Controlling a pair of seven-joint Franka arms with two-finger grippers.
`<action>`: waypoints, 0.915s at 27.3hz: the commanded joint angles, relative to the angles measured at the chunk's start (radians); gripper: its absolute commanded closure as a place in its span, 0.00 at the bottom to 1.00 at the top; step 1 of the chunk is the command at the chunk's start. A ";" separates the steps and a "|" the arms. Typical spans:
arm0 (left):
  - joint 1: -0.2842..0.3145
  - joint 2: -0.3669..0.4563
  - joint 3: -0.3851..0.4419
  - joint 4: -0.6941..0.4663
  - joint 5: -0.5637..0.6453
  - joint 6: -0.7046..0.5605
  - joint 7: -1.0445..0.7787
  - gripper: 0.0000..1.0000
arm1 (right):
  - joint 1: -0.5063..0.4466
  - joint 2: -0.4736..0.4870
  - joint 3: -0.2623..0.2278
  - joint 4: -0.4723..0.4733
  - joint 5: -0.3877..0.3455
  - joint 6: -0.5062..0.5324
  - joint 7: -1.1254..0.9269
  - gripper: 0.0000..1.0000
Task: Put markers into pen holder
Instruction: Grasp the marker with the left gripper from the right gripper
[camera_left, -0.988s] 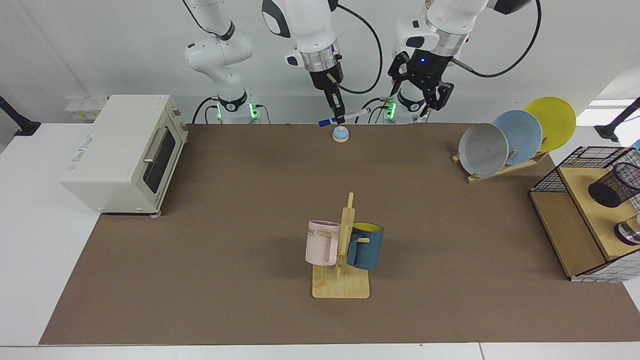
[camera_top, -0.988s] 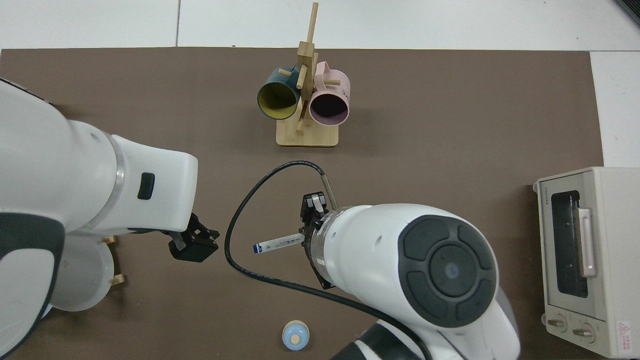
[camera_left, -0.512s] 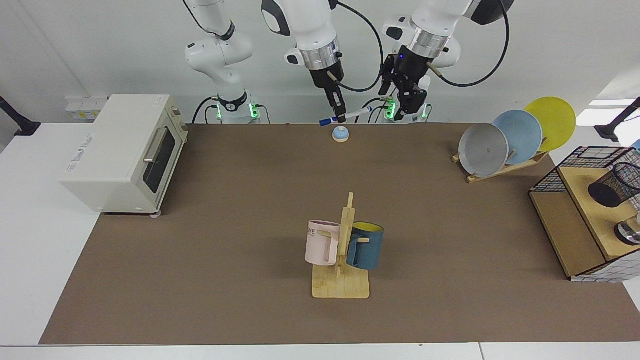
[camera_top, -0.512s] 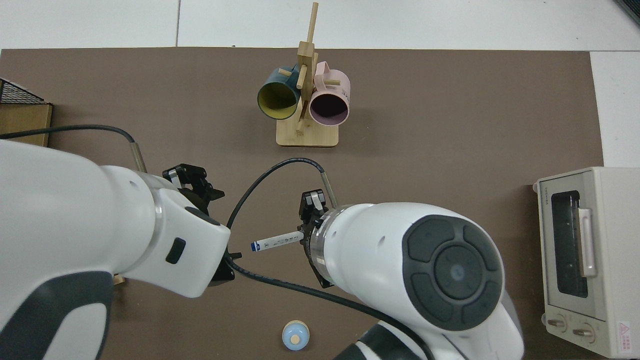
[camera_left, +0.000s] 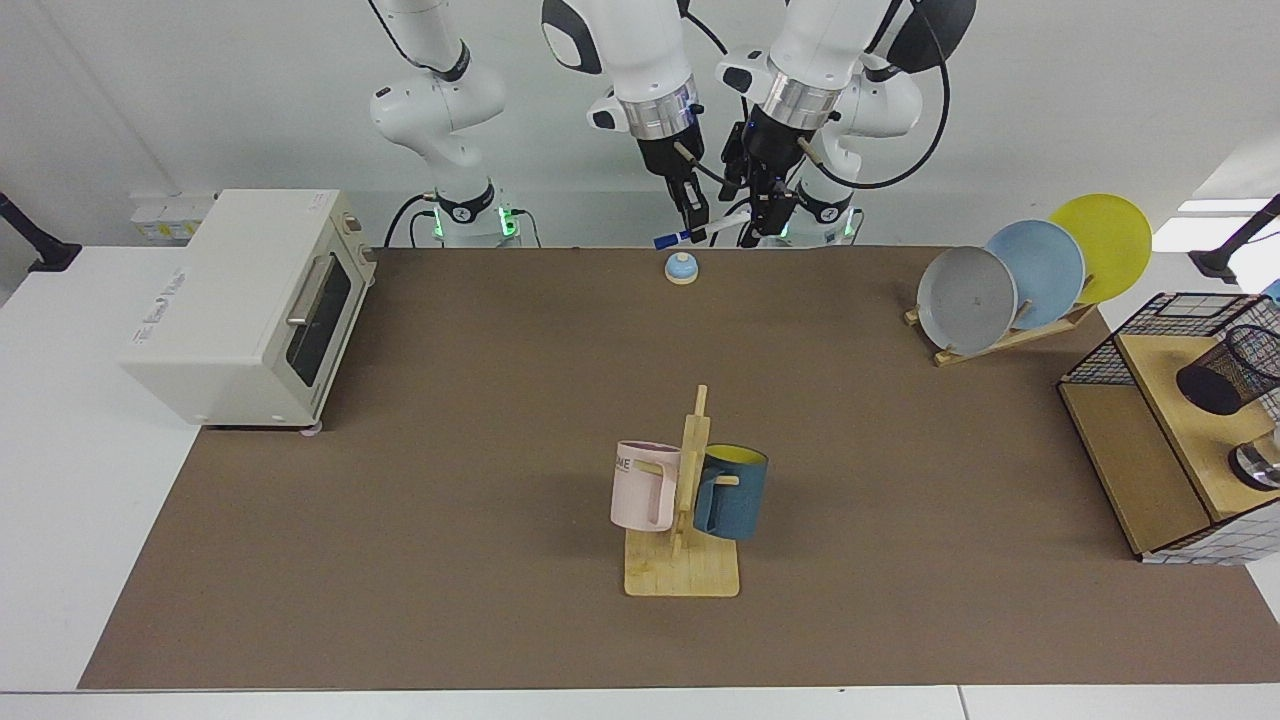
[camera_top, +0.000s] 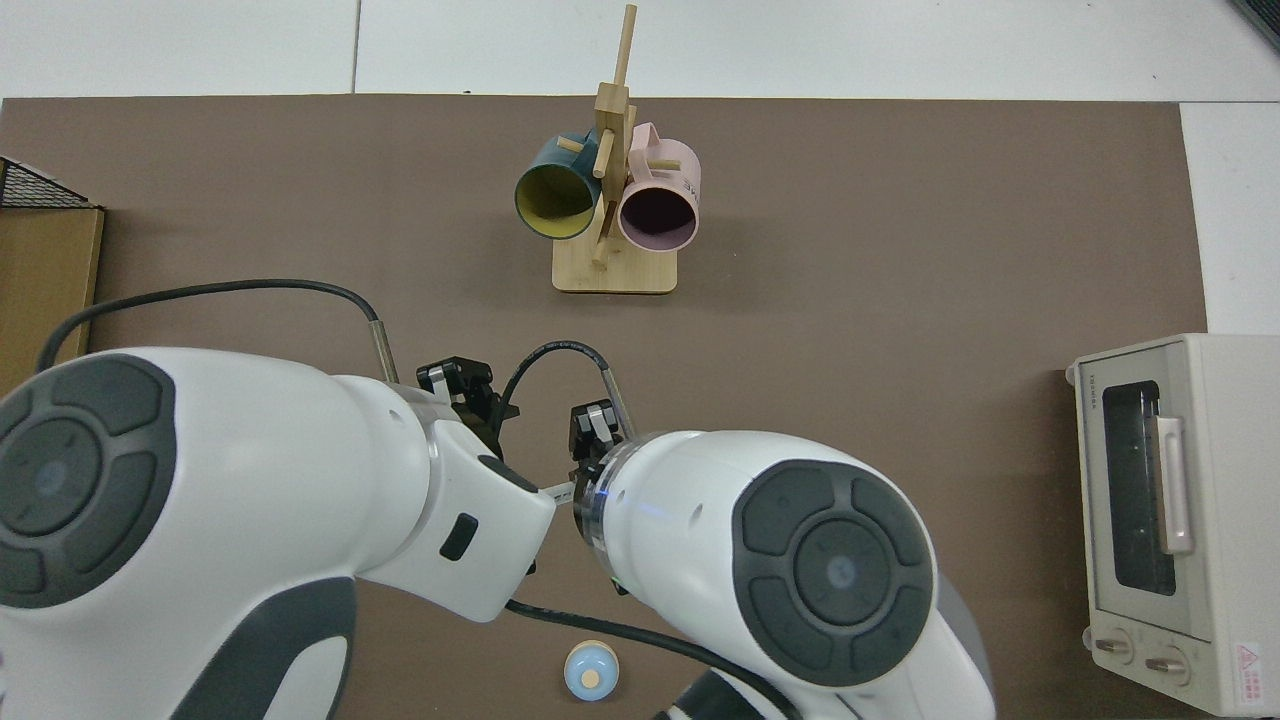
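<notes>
White-barrelled with a blue cap, the marker (camera_left: 700, 232) hangs in the air above the far edge of the brown mat (camera_left: 500, 450), tilted a little off level, just above the small blue bell (camera_left: 681, 267). My right gripper (camera_left: 694, 212) pinches it near the capped end of the barrel, fingers pressed onto it. My left gripper (camera_left: 762, 205) sits just beside the marker's uncapped end, close enough that I judge a hand-over is under way; I cannot tell whether its fingers are spread or have met the barrel. From above, both arms cover the spot and only a sliver of the marker shows between them.

Nothing is delivered yet, as I read it. The pen holder (camera_left: 1228, 371) lies tipped on the wooden shelf (camera_left: 1180, 420) at one end of the table, well apart from both grippers, with no marker in it. Transfer, carry and drop all remain.
</notes>
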 joint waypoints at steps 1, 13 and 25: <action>-0.024 -0.036 0.011 -0.066 -0.020 0.038 0.008 0.08 | 0.001 0.010 -0.005 0.012 -0.021 0.011 -0.010 1.00; -0.046 -0.037 0.008 -0.089 -0.020 0.044 0.004 0.48 | 0.000 0.010 -0.005 0.012 -0.019 0.010 -0.010 1.00; -0.039 -0.026 0.011 -0.079 0.000 0.053 0.008 1.00 | -0.005 0.010 -0.005 0.012 -0.021 0.010 -0.010 1.00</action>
